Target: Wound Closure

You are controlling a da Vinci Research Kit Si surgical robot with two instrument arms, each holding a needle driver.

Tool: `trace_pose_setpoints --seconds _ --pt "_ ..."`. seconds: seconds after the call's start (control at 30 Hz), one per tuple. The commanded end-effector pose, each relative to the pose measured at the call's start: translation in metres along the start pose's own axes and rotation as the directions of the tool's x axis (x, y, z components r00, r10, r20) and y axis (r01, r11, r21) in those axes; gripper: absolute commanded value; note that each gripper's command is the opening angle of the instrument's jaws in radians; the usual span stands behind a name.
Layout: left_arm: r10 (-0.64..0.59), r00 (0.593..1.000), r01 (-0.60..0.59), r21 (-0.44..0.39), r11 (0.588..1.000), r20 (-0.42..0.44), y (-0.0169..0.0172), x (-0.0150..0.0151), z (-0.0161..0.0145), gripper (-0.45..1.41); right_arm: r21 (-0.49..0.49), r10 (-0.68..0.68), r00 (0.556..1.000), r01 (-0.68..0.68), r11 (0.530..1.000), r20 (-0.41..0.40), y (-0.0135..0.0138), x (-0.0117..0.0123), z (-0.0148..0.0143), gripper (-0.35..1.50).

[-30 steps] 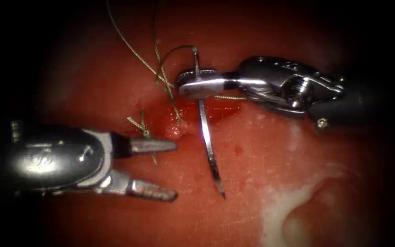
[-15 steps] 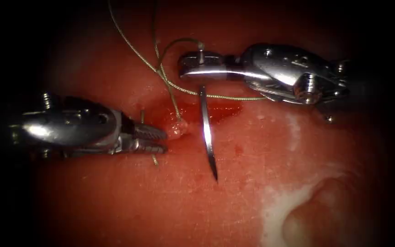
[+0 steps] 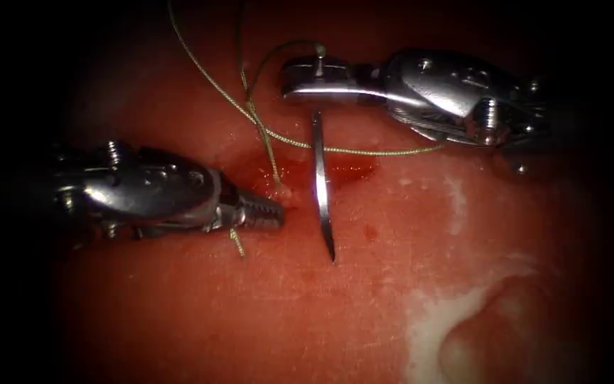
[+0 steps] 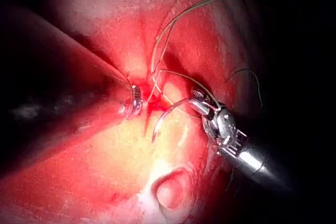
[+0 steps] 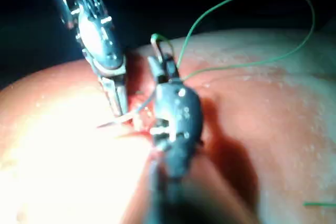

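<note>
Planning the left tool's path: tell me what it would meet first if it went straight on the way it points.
Judging by the endoscope view, the left tool points right; first in line is the small raised bit of tissue at the cut, then the needle held by the right tool. Depth is unclear.

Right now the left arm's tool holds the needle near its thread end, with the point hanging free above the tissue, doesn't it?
Not quite: the holder is the right arm's tool, not the left. The endoscope view shows its jaws shut on the needle near the thread end, the point hanging free above the tissue. The left arm's tool sits with jaws shut at the cut.
</note>
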State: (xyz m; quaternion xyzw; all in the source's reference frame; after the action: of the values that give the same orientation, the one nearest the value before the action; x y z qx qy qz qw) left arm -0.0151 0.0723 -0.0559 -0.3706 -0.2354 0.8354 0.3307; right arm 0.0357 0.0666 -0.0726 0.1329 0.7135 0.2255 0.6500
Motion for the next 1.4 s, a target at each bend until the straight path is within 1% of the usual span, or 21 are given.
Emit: trace_pose_setpoints --seconds 0.03,0.13,0.3,0.43,0.53,0.57,0.7,0.77,0.9,1.0,1.03,1.13,1.2,1.27,1.4 --pt "-0.003 1.000 0.003 -0.003 1.000 0.002 -0.0005 -0.0003 0.0011 -0.35 0.001 -0.009 1.000 0.009 1.000 -0.006 0.0001 -0.0001 0.0008 -0.35" --pt "-0.020 1.000 0.020 0.011 1.000 0.015 -0.0027 -0.0017 0.0024 -0.35 -0.004 -0.038 0.999 0.038 0.999 -0.013 0.0000 -0.0001 0.0010 -0.35" --pt "-0.039 0.999 0.038 0.020 0.999 0.024 -0.0051 -0.0032 0.0032 -0.33 -0.002 -0.062 0.998 0.062 0.998 -0.015 0.0000 -0.0002 0.0013 -0.35" --pt "-0.042 0.999 0.041 0.031 0.999 0.034 -0.0059 -0.0033 0.0040 -0.34 0.003 -0.081 0.997 0.081 0.997 -0.014 -0.0001 -0.0003 0.0016 -0.35" --pt "-0.049 0.998 0.048 0.021 0.999 0.041 -0.0062 -0.0032 0.0044 -0.32 0.008 -0.111 0.994 0.111 0.994 -0.013 -0.0001 -0.0003 0.0017 -0.35" --pt "-0.050 0.997 0.049 0.017 0.999 0.055 -0.0064 -0.0030 0.0046 -0.32 0.011 -0.134 0.991 0.134 0.991 -0.019 0.0000 -0.0003 0.0018 -0.35" --pt "-0.050 0.993 0.050 0.007 0.999 0.103 -0.0063 -0.0027 0.0050 -0.34 0.012 -0.182 0.983 0.182 0.983 -0.035 0.0001 -0.0004 0.0021 -0.35" --pt "-0.043 0.988 0.046 -0.015 0.999 0.145 -0.0060 -0.0027 0.0052 -0.35 0.011 -0.206 0.978 0.206 0.978 -0.040 0.0001 -0.0004 0.0023 -0.35" --pt "-0.042 0.983 0.055 -0.074 0.996 0.177 -0.0050 -0.0026 0.0053 -0.34 0.005 -0.265 0.963 0.266 0.964 -0.045 0.0004 -0.0006 0.0030 -0.35" --pt "-0.046 0.980 0.069 -0.110 0.992 0.195 -0.0044 -0.0025 0.0052 -0.21 0.003 -0.294 0.955 0.294 0.956 -0.048 0.0006 -0.0012 0.0035 -0.35" --pt "-0.047 0.978 0.074 -0.127 0.989 0.205 -0.0040 -0.0025 0.0052 -0.09 0.002 -0.305 0.951 0.305 0.952 -0.053 0.0007 -0.0018 0.0039 -0.35" --pt "-0.051 0.973 0.089 -0.161 0.983 0.225 -0.0035 -0.0018 0.0048 0.02 -0.006 -0.321 0.946 0.321 0.947 -0.055 0.0009 -0.0023 0.0046 -0.35" --pt "-0.057 0.975 0.093 -0.166 0.982 0.214 -0.0034 -0.0012 0.0043 0.06 -0.006 -0.332 0.942 0.332 0.943 -0.054 0.0009 -0.0023 0.0049 -0.35" --pt "-0.057 0.980 0.090 -0.169 0.981 0.190 -0.0033 -0.0002 0.0033 0.06 -0.008 -0.345 0.937 0.345 0.939 -0.053 0.0009 -0.0025 0.0050 -0.35" --pt "-0.062 0.981 0.093 -0.166 0.982 0.182 -0.0030 0.0005 0.0027 0.06 -0.010 -0.365 0.930 0.365 0.931 -0.050 0.0011 -0.0028 0.0053 -0.35"
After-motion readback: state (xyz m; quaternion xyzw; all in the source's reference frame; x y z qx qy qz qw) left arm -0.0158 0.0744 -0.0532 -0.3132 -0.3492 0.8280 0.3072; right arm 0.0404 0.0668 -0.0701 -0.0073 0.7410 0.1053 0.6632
